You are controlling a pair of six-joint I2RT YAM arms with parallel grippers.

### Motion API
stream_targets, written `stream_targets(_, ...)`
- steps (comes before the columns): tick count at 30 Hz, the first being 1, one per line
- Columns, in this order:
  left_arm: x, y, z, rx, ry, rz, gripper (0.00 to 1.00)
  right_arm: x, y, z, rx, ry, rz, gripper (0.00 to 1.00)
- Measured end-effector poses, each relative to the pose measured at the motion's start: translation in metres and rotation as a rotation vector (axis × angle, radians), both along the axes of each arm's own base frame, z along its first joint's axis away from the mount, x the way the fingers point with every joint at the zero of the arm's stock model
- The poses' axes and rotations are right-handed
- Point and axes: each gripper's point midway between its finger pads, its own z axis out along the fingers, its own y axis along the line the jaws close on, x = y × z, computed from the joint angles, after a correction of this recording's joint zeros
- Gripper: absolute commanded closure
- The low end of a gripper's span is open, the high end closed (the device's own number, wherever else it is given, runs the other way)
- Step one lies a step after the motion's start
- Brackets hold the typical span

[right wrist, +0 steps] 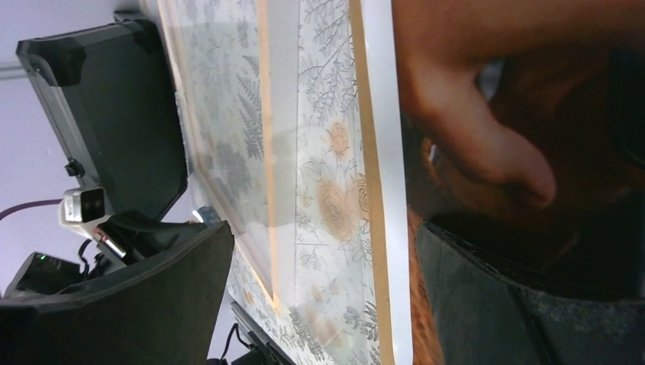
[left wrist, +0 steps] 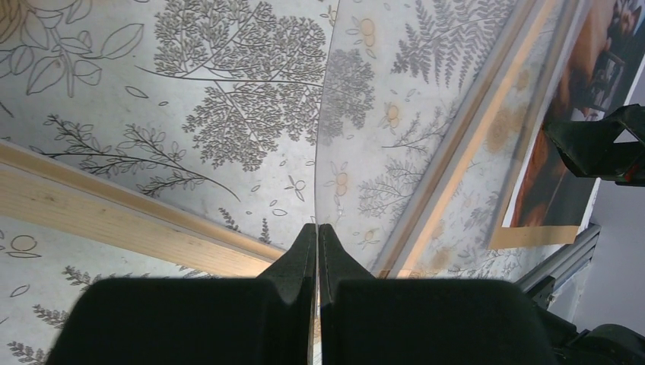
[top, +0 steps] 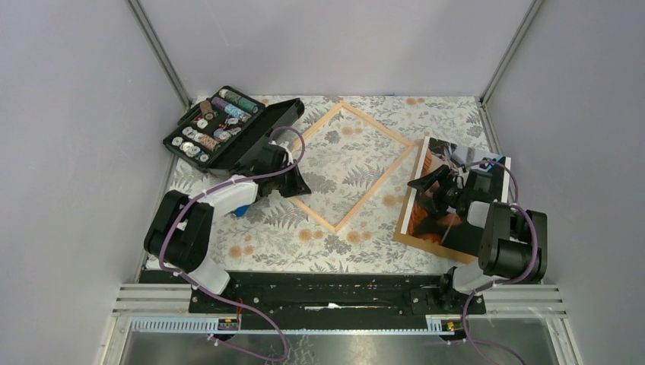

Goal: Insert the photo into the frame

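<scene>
Barely begun, I judge: the photo (top: pixel 427 219) lies outside, at three o'clock of the frame (top: pixel 374 186), beneath the right gripper (right wrist: pixel 323 228), jaws spread, while the left gripper (left wrist: pixel 317 228) pinches the clear sheet (left wrist: pixel 395 114) at nine o'clock.

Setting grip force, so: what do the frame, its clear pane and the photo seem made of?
Frame: pale wood, matte, looks unvarnished, with faint grain. Clear pane: probably thin plastic rather than glass, since it bows where the left gripper pinches its edge; the tablecloth pattern shows through. Photo: paper print with a white border, its surface apparently glossy.
</scene>
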Motion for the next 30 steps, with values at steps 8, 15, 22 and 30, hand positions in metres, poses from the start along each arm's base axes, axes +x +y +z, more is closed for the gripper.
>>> stream_targets(8, 0.004, 0.017, -0.013, 0.009, 0.021, 0.009, 1.0, 0.005, 0.017, 0.0, 0.087, -0.032, 0.054, 0.08)
stream_targets(15, 0.005, 0.017, -0.014, 0.009, 0.015, -0.008, 1.0, 0.014, 0.04, -0.003, 0.126, -0.041, 0.11, 0.24)
stream_targets(22, 0.004, 0.016, -0.015, 0.006, 0.014, -0.017, 1.0, 0.033, 0.044, -0.011, 0.226, -0.054, 0.082, 0.53)
stream_targets(30, 0.003, 0.015, -0.015, -0.002, 0.018, -0.025, 1.0, 0.046, 0.05, 0.013, 0.341, -0.176, 0.08, 0.5)
